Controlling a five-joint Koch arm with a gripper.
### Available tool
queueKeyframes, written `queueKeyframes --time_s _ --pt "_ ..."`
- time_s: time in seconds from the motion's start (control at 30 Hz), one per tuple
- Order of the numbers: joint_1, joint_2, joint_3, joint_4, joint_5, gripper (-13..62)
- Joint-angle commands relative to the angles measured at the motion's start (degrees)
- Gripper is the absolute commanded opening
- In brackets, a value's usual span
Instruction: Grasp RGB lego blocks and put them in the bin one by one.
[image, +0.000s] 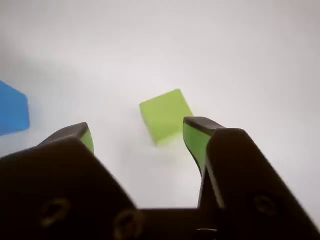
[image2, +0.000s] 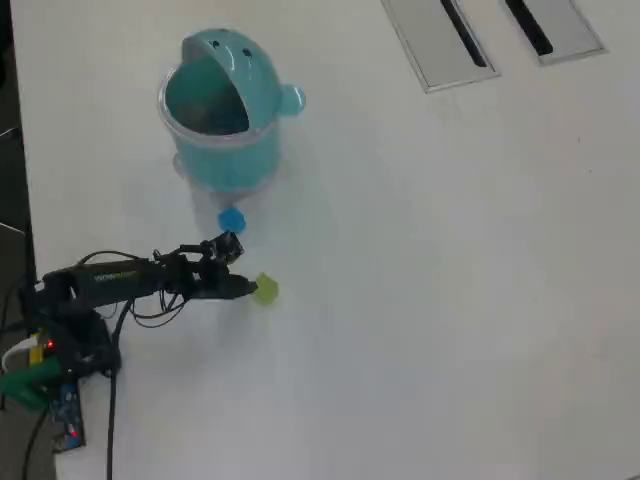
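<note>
The yellow-green block (image: 165, 116) lies on the white table just beyond my open gripper (image: 137, 131); its right edge is close to the right fingertip (image: 197, 131). The jaws stand wide apart with nothing between them. The blue block (image: 12, 108) sits at the left edge of the wrist view. In the overhead view the gripper (image2: 245, 288) points right at the yellow-green block (image2: 266, 289), the blue block (image2: 231, 220) lies above it, and the teal bin (image2: 225, 110) stands further up with its lid flipped open. The red block is not in view.
Two flat grey slotted panels (image2: 440, 40) lie at the top right of the overhead view. The arm's base and cables (image2: 60, 340) sit at the left edge of the table. White table surface (image2: 450, 300) spreads to the right.
</note>
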Motion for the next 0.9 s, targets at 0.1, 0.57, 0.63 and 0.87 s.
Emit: queueKeyframes --time_s 0.1,0.57,0.63,0.87 --pt "0.62 -3.87 -4.75 -6.42 -1.49 33.9" --pt "3.16 -12.39 -6.86 -10.37 -2.37 33.9" --pt "3.78 -13.36 -7.03 -10.81 -2.46 33.9" --pt "3.87 -15.47 -6.86 -11.78 -2.9 33.9"
